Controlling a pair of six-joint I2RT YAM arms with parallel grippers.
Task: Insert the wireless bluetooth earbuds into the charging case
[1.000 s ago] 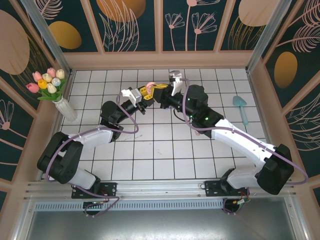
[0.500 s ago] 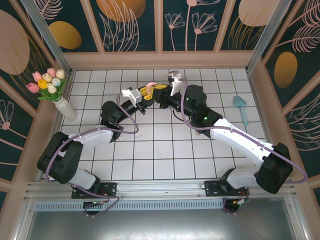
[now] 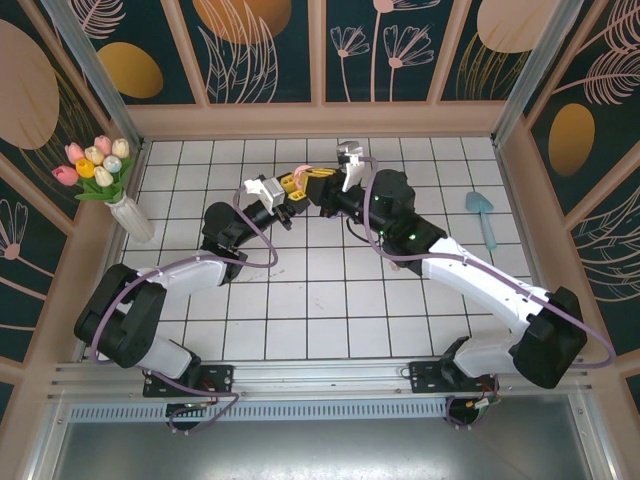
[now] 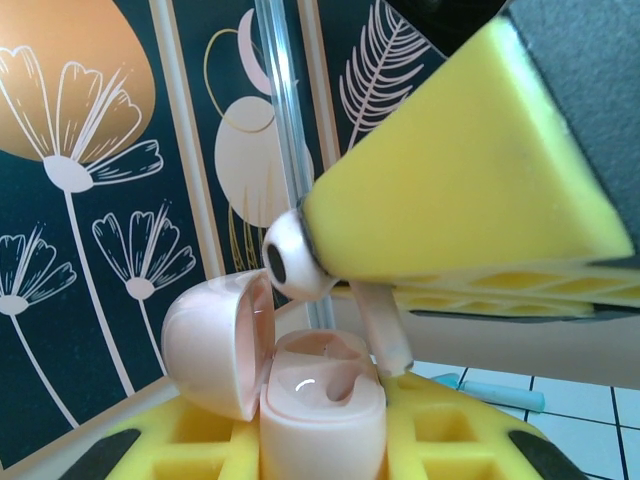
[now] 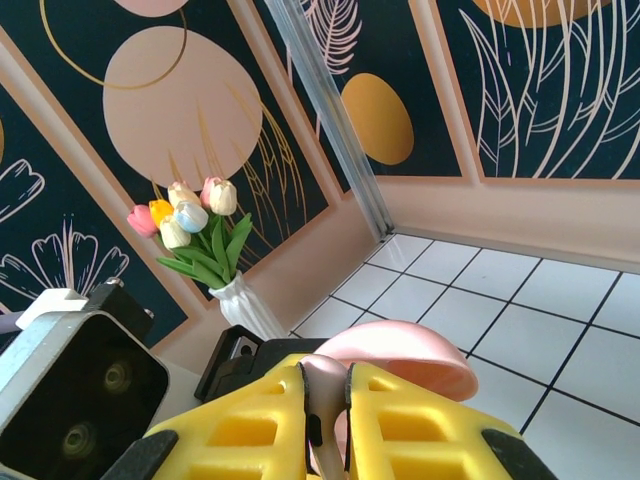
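Left hand (image 4: 320, 448) clamps open case (image 4: 322, 390); right hand (image 5: 328, 402) pinches pink earbud (image 4: 296, 262). Off-centre stem could snag the rim.

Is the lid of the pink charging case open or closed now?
Open. The lid is tilted back beside the charging case, and an inner pocket shows.

A white-tiled table (image 3: 330, 300) lies under even light. Dark floral wall panels (image 3: 250, 50) rise behind the tulip vase (image 3: 132, 218) at its corner.
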